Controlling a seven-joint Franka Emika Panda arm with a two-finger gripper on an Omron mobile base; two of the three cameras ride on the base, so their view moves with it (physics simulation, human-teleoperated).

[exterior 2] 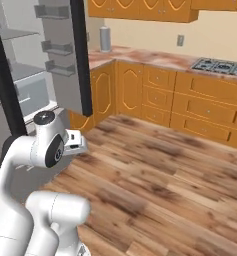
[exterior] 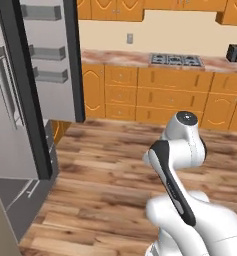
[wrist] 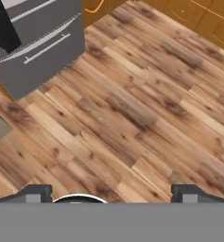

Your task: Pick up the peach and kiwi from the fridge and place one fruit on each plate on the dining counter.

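The fridge [exterior: 49, 75] stands at the left with its door swung open; grey bins line the door's inner side, and pale shelves [exterior 2: 20, 75] show inside. Its grey lower drawer front [wrist: 38, 42] fills the top left of the hand view. My gripper [wrist: 112, 194] points down at the wooden floor, open, with nothing between its fingertips [wrist: 35, 193]. The arm is folded close over the base [exterior: 177, 150], a short way to the right of the fridge. The peach, kiwi, plates and dining counter are out of view.
A wall counter with a stove [exterior: 175, 60] and orange cabinets [exterior 2: 200, 105] runs along the back. A steel canister [exterior 2: 105, 39] stands on its left end, a dark toaster [exterior: 236, 52] at the right. Wooden floor [wrist: 142, 104] lies between.
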